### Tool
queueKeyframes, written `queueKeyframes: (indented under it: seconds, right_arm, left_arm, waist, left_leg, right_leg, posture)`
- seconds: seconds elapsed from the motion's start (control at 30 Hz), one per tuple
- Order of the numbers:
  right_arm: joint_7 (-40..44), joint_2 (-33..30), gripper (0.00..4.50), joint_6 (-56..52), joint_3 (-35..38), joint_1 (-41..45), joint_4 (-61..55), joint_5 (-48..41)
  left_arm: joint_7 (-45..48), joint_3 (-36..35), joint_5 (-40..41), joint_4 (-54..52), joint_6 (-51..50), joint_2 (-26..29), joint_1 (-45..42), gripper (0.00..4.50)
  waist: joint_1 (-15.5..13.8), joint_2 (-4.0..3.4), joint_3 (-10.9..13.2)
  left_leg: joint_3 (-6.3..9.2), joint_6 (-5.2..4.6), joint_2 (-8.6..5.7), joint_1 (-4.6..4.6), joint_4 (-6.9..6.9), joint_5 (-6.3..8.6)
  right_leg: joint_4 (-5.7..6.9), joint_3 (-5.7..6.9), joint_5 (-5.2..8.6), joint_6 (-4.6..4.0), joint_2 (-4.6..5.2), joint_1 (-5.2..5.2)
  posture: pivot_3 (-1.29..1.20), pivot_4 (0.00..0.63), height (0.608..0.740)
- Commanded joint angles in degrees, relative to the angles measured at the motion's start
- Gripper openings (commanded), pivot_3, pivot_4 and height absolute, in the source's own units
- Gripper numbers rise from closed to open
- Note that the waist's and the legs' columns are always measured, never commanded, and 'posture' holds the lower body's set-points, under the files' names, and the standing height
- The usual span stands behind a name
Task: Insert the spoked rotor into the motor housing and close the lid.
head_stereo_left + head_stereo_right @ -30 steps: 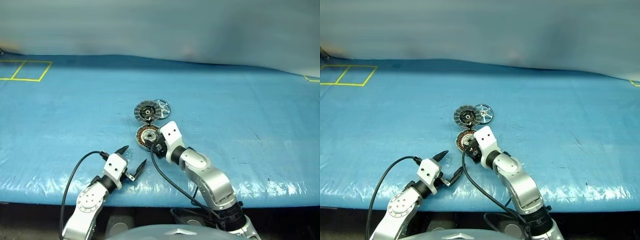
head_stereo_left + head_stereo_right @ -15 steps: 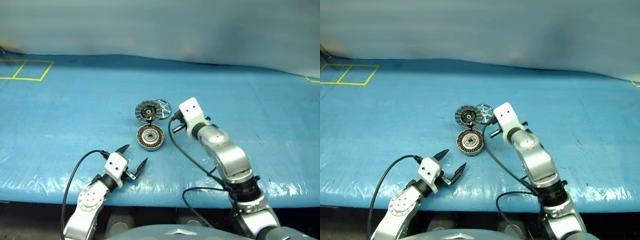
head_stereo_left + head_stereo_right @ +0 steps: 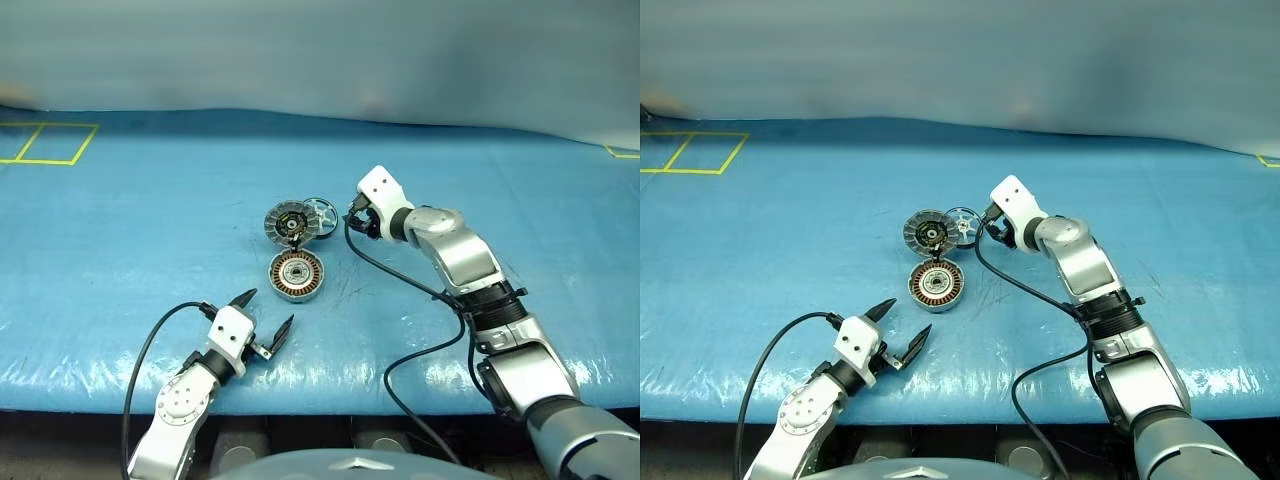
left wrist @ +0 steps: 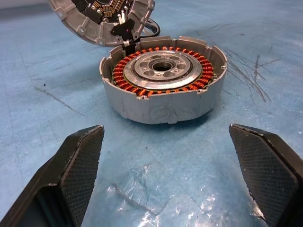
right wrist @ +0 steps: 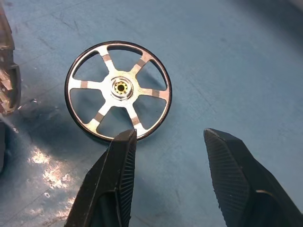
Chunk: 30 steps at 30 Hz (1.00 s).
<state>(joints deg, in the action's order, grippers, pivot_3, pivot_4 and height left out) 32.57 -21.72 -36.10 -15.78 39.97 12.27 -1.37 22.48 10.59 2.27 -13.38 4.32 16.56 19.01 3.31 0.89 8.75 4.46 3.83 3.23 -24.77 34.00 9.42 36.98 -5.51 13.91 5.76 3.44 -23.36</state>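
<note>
The spoked rotor (image 5: 118, 89) lies flat on the blue tabletop (image 3: 150, 220) just beyond your right hand (image 5: 170, 161), whose fingers stand apart and empty, and it looks thin, rigid, light and slick, so pinch across the dark rim, not a spoke.

lid (image 4: 102, 21) cut off by frame edge; spoked rotor (image 3: 322, 214) partly hidden

A silver spoked wheel (image 5: 118, 90) with a dark rim, a grey housing (image 4: 163, 80) ringed by copper-orange windings, all on a blue surface (image 3: 150, 220) with yellow lines.
</note>
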Motion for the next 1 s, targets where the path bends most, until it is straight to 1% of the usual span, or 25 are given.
queueKeyframes:
  seconds: [0.03, 0.17, 0.53, 0.9, 1.0]
  right_arm:
    - [1.74, 1.08, 2.21, 4.53, -0.78, 3.33, 3.26, 1.17]
    - [4.07, 2.68, 2.21, 8.34, -2.24, 5.0, 7.01, 2.06]
    - [3.71, 6.79, 2.21, 16.25, -2.91, 9.43, 21.2, 6.02]
    - [6.09, 8.92, 2.21, 18.66, -2.5, 10.97, 30.64, 7.15]
    - [6.56, 9.23, 1.59, 18.73, -2.09, 11.08, 31.58, 7.3]
  left_arm:
    - [-0.58, -0.02, -0.55, -1.12, 1.41, -0.34, 0.3, 4.5]
    - [-0.56, 0.0, -0.68, -1.23, 1.15, -0.39, 0.16, 4.5]
    - [-0.86, 0.43, -1.11, -1.9, 0.87, -0.76, 0.57, 4.5]
    - [-1.63, 0.51, -1.36, -2.54, 0.79, -1.03, 1.08, 4.5]
    - [-1.71, 0.39, -1.28, -2.93, 0.4, -1.04, 1.0, 4.5]
  waist:
    - [0.11, -0.02, 0.02]
    - [0.27, -0.07, 0.04]
    - [0.29, -0.14, 0.09]
    - [0.64, -0.18, 0.09]
    - [0.64, -0.19, 0.09]
  left_leg:
    - [0.0, 0.0, 0.0, 0.0, 0.03, 0.0]
    - [-0.01, 0.0, 0.0, 0.02, 0.03, 0.0]
    - [0.0, 0.0, 0.0, 0.02, 0.0, 0.0]
    - [0.0, -0.02, 0.0, 0.15, 0.06, -0.02]
    - [0.01, -0.02, 0.0, 0.28, 0.08, -0.02]
  right_leg:
    - [0.0, 0.0, -0.01, 0.01, 0.0, 0.01]
    - [0.02, -0.01, -0.01, 0.02, 0.0, 0.0]
    - [0.03, -0.02, -0.02, 0.03, -0.02, 0.0]
    - [0.11, -0.03, -0.02, 0.03, -0.03, 0.12]
    - [0.11, -0.02, -0.02, 0.03, -0.03, 0.25]
  posture:
    - [0.0, 0.15, 0.74]
    - [0.0, 0.15, 0.74]
    - [0.0, 0.15, 0.74]
    - [0.0, 0.15, 0.74]
    - [0.0, 0.15, 0.74]
